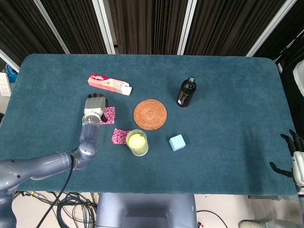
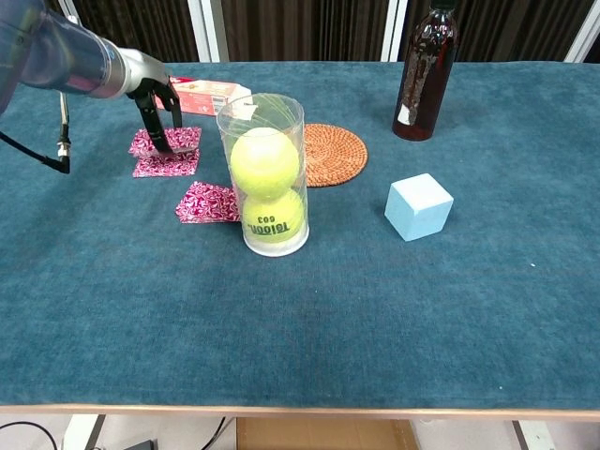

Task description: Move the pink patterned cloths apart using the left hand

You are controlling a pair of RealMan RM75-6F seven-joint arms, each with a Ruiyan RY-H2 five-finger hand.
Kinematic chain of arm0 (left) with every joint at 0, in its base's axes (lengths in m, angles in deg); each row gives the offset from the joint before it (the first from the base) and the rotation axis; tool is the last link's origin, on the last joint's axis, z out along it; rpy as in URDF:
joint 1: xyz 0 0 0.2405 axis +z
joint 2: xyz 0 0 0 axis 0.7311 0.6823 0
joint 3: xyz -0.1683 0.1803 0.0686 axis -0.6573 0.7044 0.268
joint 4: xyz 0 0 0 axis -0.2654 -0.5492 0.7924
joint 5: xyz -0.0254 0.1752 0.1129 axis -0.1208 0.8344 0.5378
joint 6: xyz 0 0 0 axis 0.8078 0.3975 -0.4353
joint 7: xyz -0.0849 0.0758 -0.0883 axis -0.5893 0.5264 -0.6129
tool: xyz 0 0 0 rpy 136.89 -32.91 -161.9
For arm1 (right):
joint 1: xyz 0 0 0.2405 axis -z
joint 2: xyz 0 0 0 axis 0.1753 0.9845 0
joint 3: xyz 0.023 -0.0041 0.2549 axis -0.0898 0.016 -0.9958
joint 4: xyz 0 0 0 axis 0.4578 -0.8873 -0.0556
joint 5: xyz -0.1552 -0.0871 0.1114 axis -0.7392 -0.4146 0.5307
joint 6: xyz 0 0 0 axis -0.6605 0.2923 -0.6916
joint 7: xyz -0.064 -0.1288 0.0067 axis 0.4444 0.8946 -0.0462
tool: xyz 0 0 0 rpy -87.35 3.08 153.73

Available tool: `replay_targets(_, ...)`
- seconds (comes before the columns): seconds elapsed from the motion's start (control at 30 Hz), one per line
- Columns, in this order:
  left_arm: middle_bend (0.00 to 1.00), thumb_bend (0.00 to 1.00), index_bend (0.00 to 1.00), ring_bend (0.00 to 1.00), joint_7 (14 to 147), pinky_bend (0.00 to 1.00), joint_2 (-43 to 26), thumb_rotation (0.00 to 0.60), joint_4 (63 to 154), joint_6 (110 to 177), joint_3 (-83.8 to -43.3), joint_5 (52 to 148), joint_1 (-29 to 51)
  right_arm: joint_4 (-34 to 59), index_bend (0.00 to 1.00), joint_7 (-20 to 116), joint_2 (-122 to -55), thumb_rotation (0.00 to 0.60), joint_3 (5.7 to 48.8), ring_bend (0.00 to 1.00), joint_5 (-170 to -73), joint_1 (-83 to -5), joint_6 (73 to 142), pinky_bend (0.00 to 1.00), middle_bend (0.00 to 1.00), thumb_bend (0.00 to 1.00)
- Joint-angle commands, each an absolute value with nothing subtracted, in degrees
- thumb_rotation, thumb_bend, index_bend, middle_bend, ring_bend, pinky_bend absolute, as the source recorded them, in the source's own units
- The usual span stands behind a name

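Observation:
Two pink patterned cloths overlap at the left of the table. The upper cloth (image 2: 184,139) lies further back, and the lower cloth (image 2: 169,167) shows in front of it. In the head view they read as one pink patch (image 1: 110,114). My left hand (image 2: 155,98) (image 1: 95,107) reaches down onto the upper cloth and grips it between its fingers and thumb. A third pink cloth (image 2: 208,202) (image 1: 118,136) lies apart, beside the ball tube. My right hand (image 1: 294,161) hangs past the table's near right corner, fingers apart and empty.
A clear tube of tennis balls (image 2: 265,178) stands just right of the cloths. Behind it lies a woven coaster (image 2: 330,153), and a toothpaste box (image 1: 109,84) sits behind the left hand. A dark bottle (image 2: 427,70) and a light blue cube (image 2: 418,206) are to the right.

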State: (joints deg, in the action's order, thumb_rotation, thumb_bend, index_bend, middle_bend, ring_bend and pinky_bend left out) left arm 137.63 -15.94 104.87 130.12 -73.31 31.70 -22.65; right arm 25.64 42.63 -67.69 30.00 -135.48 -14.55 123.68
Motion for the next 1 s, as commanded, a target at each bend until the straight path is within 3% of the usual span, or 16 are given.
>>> replay_targets(0.03,0.18,0.28,0.52,0.00,137.6,0.00,-16.2,0.600,103.6,129.3,-74.2,32.0,-23.5,25.7,0.13,42.7,-67.6,0.600,30.1,0.08,-135.5,-14.5,123.6,0.19,0.01,0.18)
replay_targets(0.3,0.18,0.28,0.52,0.00,138.4,0.00,-19.0,0.600,96.9,126.3,-75.7,32.7,-26.6,25.4,0.13,41.7,-67.3,0.600,29.7,0.08,-134.7,-14.2,123.7,0.19,0.01,0.18)
replay_targets(0.7,0.18,0.28,0.53,0.00,139.3,0.00,-30.8,0.600,76.6,117.1,-77.4,33.8,-32.4,24.1,0.13,39.2,-66.9,0.600,29.2,0.08,-133.4,-13.8,123.2,0.19,0.01,0.18)
replay_targets(1.0,0.18,0.28,0.53,0.00,139.4,0.00,-33.3,0.600,73.6,116.3,-78.6,35.3,-33.1,24.0,0.13,38.0,-66.6,0.600,29.2,0.08,-133.8,-13.6,123.3,0.19,0.01,0.18)
